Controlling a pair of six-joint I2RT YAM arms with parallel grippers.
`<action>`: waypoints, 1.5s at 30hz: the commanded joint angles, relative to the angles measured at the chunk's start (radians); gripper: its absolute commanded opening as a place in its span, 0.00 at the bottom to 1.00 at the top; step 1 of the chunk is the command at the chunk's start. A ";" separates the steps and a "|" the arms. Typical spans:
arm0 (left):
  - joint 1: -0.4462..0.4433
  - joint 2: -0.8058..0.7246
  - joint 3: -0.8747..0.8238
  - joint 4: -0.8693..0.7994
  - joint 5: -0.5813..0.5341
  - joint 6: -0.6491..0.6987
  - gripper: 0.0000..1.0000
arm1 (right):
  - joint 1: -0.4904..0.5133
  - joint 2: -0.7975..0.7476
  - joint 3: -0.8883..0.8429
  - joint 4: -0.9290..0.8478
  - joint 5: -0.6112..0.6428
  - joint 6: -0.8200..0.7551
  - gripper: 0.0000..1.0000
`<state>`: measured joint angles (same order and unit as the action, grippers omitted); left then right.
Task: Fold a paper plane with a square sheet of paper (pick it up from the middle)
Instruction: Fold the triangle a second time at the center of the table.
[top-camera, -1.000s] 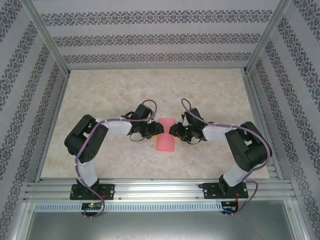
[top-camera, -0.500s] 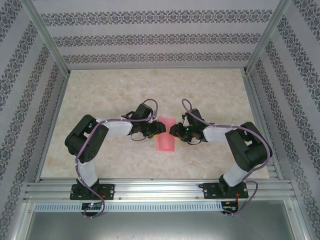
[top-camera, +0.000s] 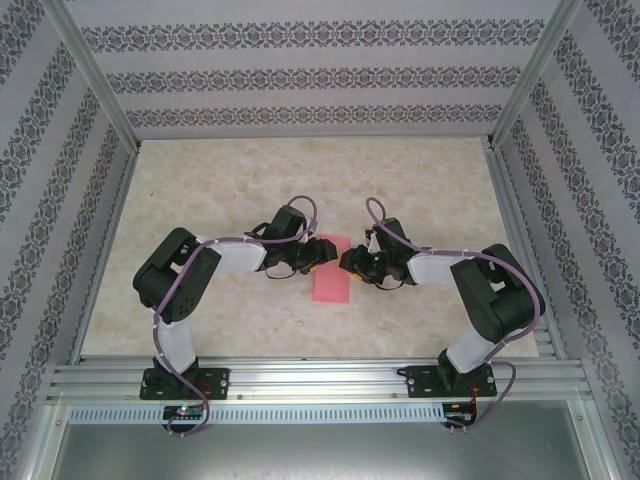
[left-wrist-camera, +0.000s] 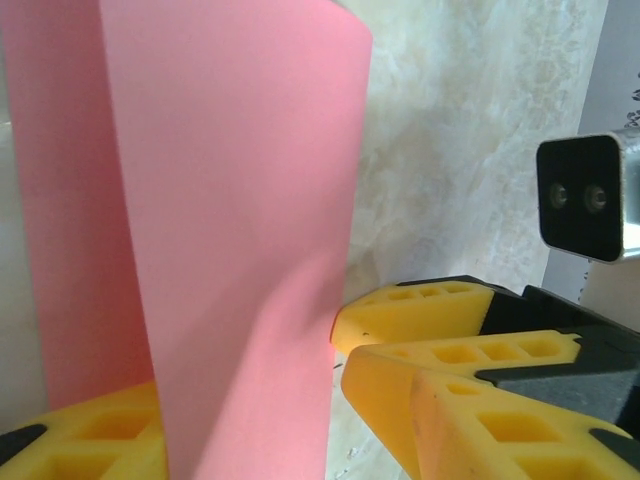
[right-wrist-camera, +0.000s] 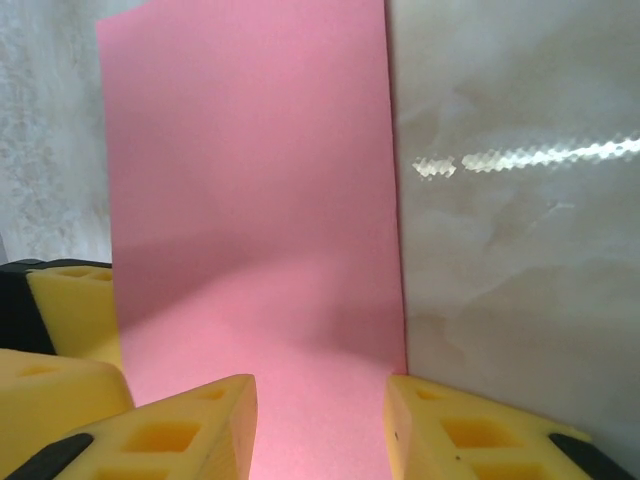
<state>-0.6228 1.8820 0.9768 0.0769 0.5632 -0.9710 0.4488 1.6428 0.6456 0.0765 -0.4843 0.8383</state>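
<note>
Jaws are standing apart on the left gripper (top-camera: 318, 258) and right gripper (top-camera: 346, 262), both crowding the folded pink paper (top-camera: 332, 286) lying on the table (top-camera: 220, 190) between them.

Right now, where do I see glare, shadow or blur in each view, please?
Right wrist view: a bright glare streak on the marbled table, a soft shadow across the lower pink sheet of paper, the right gripper's yellow fingers slightly soft. Left wrist view: a darker shaded band low on the curved sheet. Top external view: even light, no strong glare.
</note>
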 joint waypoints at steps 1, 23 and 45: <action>-0.005 0.031 0.013 0.045 -0.018 0.015 0.54 | -0.013 0.011 -0.026 -0.014 0.035 0.001 0.40; 0.002 0.010 0.054 -0.031 -0.011 -0.006 0.16 | 0.078 -0.423 -0.141 -0.072 0.226 -0.186 0.60; 0.002 0.020 0.099 -0.084 0.004 0.014 0.17 | 0.716 -0.190 0.000 -0.081 1.044 -0.703 0.72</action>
<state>-0.6224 1.9095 1.0542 0.0113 0.5510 -0.9737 1.1465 1.4147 0.6056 -0.0074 0.4290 0.1883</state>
